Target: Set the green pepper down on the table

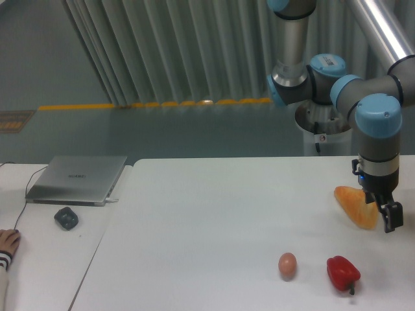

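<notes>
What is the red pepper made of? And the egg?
The red pepper looks like glossy plastic or a real pepper; its skin shines, so either fits. The egg looks matte and brownish, maybe real shell or painted wood. The picture can't settle it.

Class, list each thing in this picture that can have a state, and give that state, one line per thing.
Gripper: well above the table's right side, in front of the croissant; open or shut unclear.
Croissant: lying on the table, partly hidden by the gripper.
Red pepper: lying on the table, untouched.
Egg: resting on the table, apart from the pepper.
Laptop: lid closed, on the side desk.
Mouse: on the desk, unheld.
Green pepper: not in view.
</notes>
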You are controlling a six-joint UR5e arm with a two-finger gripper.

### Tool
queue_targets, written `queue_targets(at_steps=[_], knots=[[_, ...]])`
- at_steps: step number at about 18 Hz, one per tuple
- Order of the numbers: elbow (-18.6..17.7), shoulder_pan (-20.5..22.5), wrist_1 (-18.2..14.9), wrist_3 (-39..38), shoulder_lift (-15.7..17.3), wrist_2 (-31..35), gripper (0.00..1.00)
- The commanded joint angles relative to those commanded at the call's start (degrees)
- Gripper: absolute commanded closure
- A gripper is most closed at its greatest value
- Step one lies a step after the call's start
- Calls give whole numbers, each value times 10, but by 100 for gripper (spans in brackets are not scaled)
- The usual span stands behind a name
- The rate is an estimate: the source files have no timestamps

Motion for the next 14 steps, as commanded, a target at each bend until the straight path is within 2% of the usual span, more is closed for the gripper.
queue_targets(at_steps=[7, 11, 14], knots=[[-1, 0, 0, 24, 0, 19, 0], [-3, -2, 0, 66, -1, 84, 0], [-3, -6, 0, 84, -1, 105, 0]])
